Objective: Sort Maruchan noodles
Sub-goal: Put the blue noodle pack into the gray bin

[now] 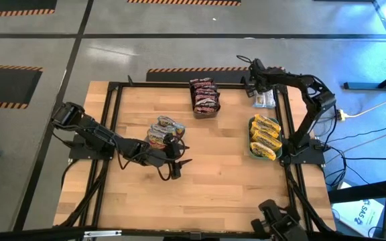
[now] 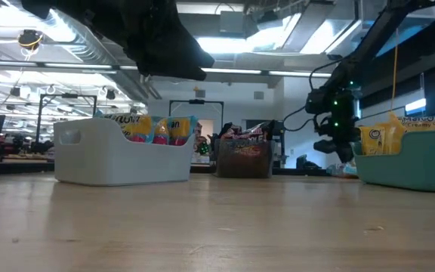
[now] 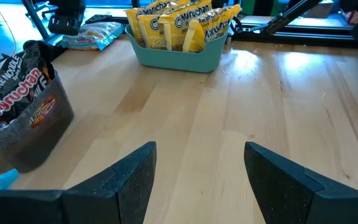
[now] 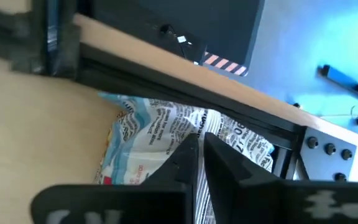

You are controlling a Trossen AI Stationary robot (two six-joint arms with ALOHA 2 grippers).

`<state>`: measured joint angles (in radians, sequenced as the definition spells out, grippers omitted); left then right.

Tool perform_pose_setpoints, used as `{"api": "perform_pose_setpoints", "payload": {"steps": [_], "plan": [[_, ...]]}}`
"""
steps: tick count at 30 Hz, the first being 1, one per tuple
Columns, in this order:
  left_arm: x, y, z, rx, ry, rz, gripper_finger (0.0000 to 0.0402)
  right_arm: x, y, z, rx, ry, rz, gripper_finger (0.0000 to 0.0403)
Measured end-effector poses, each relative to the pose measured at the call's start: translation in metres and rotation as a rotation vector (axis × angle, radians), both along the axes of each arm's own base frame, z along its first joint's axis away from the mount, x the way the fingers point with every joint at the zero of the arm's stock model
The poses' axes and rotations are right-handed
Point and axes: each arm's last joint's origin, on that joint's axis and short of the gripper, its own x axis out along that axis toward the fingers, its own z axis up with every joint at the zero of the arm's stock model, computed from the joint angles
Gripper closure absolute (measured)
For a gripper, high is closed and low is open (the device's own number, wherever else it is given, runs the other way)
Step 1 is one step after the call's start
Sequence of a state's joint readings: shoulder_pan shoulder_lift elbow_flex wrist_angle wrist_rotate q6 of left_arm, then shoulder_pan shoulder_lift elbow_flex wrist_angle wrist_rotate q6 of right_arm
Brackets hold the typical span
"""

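Three bins: each appears to take one colour of Maruchan noodles; sorting looks nearly done, by the bins' fill.
Yellow packets (image 1: 265, 136): stacked in teal bin (image 1: 251, 144) at right edge of worktop (image 1: 206, 184) in high view; grouped there as the yellow class. Wrappers read "Maruchan" in left wrist view.
Dark red packets (image 1: 204, 96): upright in dark bin (image 1: 206, 113), top centre of worktop. Bold white lettering, apparently "Maruchan", w/ "FIRE" and "NOODLE" partly legible above it.
Mixed pink/yellow packets (image 1: 165, 129): in white bin (image 2: 115, 159), centre-left of worktop; printing too small to read.
Silver-white packet (image 4: 166, 146): last loose one, lying flat at upper right corner of worktop against black frame rail (image 4: 185, 78). Blue and black print, unreadable.
Right gripper (image 4: 199, 144): over that packet, fingers pressed together at its crinkled middle, apparently pinching the film; likely the pickup step. Whether the film is truly caught, can't tell.
Left gripper (image 3: 199, 177): part open, holding nothing, low over bare worktop just below white bin in high view; waiting, clear of right arm's path.
Risk: thin glossy film may slip from a narrow pinch; rail right beside packet crowds the lift.
Other writing: sign at lower right of high view, characters too skewed to read for sure.
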<state>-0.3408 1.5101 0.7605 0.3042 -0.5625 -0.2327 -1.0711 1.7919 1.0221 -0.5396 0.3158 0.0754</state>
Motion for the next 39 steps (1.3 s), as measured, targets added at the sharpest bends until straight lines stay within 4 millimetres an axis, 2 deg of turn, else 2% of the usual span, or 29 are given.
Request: {"api": "perform_pose_setpoints", "payload": {"steps": [9,22,30,39], "plan": [[0.0,0.0,0.0,0.0,0.0,0.0,0.0164,0.038,0.024,0.001,0.031,-0.024,0.189,0.038],[0.0,0.0,0.0,0.0,0.003,0.001,0.0164,0.091,0.074,0.0,0.046,-0.022,0.396,0.0379],[0.0,0.0,0.0,-0.001,0.003,0.002,0.0164,0.115,0.11,0.0,0.069,0.006,0.504,0.0379],[0.0,0.0,0.0,-0.018,-0.001,0.007,0.0164,0.131,0.149,-0.002,0.042,0.092,0.588,0.0379]]}}
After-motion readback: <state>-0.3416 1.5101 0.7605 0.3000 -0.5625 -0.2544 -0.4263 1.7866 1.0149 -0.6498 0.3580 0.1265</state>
